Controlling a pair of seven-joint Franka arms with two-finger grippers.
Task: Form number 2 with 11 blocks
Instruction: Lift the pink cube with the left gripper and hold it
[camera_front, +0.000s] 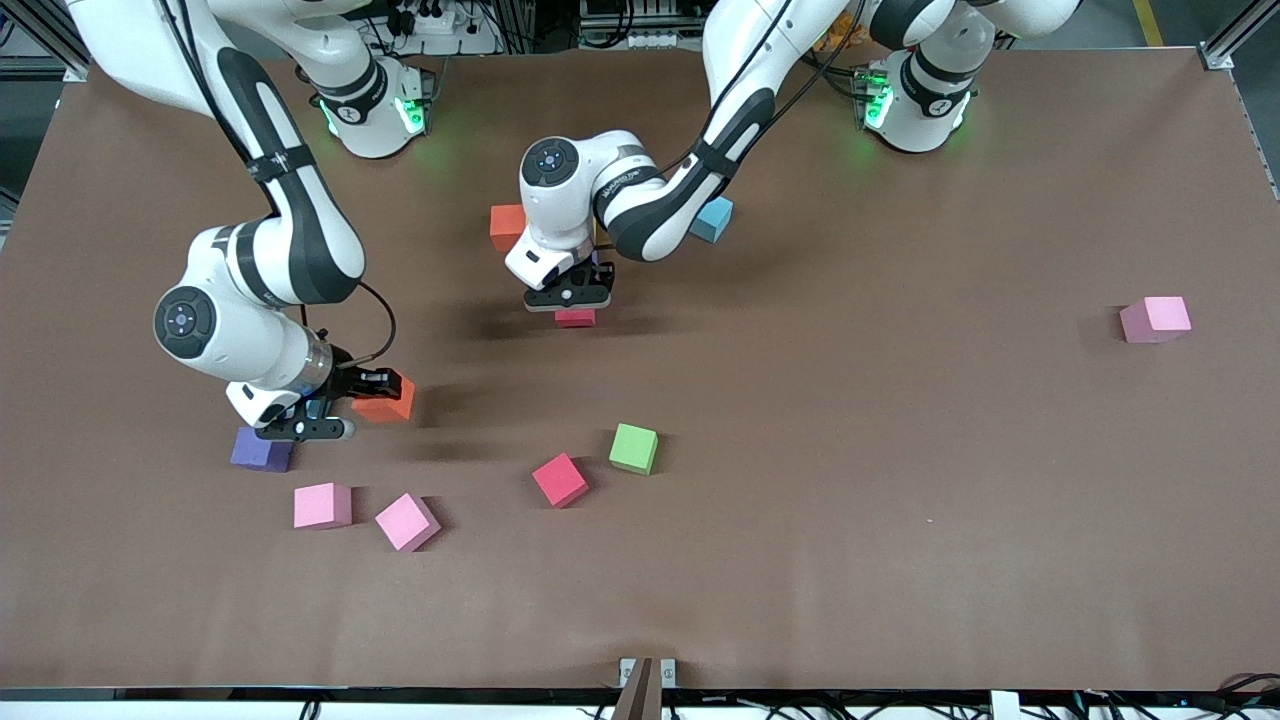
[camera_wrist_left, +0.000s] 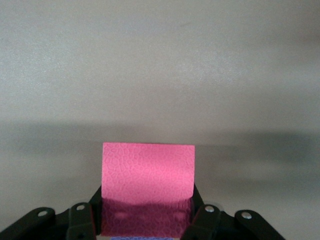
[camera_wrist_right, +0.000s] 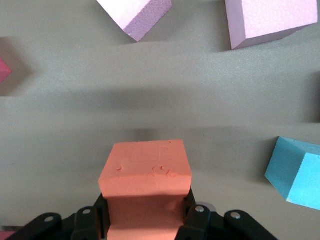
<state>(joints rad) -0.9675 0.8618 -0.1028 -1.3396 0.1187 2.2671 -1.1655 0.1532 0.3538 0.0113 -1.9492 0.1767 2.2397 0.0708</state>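
tabletop (camera_front: 900, 500): brown sheet; clock read from the front view, 12 toward the arm bases.
right gripper (camera_front: 352, 402): over the 9 o'clock part of the tabletop, above the purple block (camera_front: 262, 450); fingers (camera_wrist_right: 87, 220) pinching an orange block (camera_front: 388, 400) by two opposite sides.
left gripper (camera_front: 572, 298): over the middle, a little toward 12; fingers (camera_wrist_left: 80, 217) pinching a red block (camera_front: 575, 318), low over bare tabletop; contact with the tabletop not clear.
number 2: not formed yet; no rows seen. Second orange block (camera_front: 507, 226) and light blue block (camera_front: 712, 220) sit at 12 o'clock, apart from each other, the left arm partly covering both.
loose blocks: three pink ones, two (camera_front: 322, 505) (camera_front: 407, 521) at 8 o'clock, one (camera_front: 1155, 320) alone at 3 o'clock; another red block (camera_front: 560, 480) and the green block (camera_front: 634, 448) at 6 o'clock. A bit of yellow in sight behind the left gripper.
risk: red block set down skewed or with a gap, because the left arm hides its neighbours.
risk: both arms could clash if they head for the same 12 o'clock patch.
risk: soft foam may stick to the fingers on release and shift.
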